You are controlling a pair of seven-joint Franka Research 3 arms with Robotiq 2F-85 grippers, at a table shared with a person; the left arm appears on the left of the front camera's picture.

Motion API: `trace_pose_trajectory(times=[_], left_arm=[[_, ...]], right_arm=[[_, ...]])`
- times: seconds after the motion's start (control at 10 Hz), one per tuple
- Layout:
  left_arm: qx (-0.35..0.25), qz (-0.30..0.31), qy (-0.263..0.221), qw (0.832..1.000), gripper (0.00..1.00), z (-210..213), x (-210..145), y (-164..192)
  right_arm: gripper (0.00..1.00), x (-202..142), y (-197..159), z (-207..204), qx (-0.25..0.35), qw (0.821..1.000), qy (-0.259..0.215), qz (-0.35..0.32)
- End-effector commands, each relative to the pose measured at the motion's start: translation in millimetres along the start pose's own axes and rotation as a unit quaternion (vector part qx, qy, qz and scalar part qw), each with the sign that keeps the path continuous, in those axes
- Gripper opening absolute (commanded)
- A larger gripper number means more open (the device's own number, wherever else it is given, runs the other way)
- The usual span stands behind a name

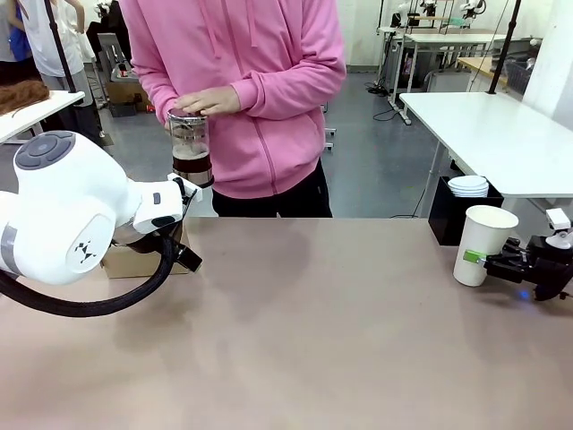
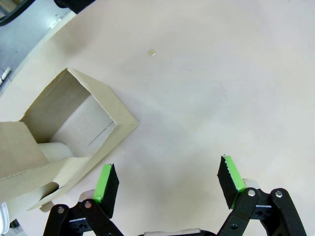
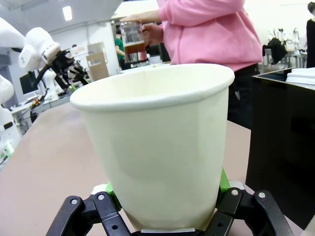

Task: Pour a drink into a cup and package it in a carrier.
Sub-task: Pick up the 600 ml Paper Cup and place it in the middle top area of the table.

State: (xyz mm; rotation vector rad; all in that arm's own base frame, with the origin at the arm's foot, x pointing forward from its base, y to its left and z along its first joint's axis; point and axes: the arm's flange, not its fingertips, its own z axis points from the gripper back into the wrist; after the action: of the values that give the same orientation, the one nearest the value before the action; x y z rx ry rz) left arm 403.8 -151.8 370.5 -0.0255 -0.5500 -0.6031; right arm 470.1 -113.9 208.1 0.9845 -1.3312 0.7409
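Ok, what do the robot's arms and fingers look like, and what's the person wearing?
Left arm: glossy white shell, grey round cap, black logo, black corrugated hose. Left gripper and right gripper: black, bolted links, fingers with green pads. The person wears a pink zip hoodie.

Bright, even overhead light, with soft, faint shadows on the table [image 1: 313, 340]. A ceiling lamp [image 3: 66, 13] glares. Wrist views bend at the edges; the room behind the cup [image 3: 162, 147] is slightly soft.

Left end effector [image 2: 167, 179] spread, right [image 3: 165, 195] clamped
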Motion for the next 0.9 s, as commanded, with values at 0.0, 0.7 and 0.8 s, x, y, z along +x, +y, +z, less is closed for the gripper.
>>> trace_pose_trajectory(times=[0.0, 0.7, 0.8], left_arm=[[-0.001, 0.000, 0.000, 1.000, 1.00, 0.2, -0.1, -0.1], [-0.001, 0.000, 0.000, 1.000, 1.00, 0.2, -0.1, -0.1], [-0.001, 0.000, 0.000, 1.000, 1.00, 0.2, -0.1, -0.1]], right_arm=[[0.81, 38.3, 30.2, 0.5, -0.024, 1.000, -0.012, 0.001], [0.81, 124.8, 41.2, -184.5, -0.005, 0.999, -0.004, -0.036], [0.81, 120.9, 32.3, -216.5, 0.001, 1.000, 0.003, -0.029]])
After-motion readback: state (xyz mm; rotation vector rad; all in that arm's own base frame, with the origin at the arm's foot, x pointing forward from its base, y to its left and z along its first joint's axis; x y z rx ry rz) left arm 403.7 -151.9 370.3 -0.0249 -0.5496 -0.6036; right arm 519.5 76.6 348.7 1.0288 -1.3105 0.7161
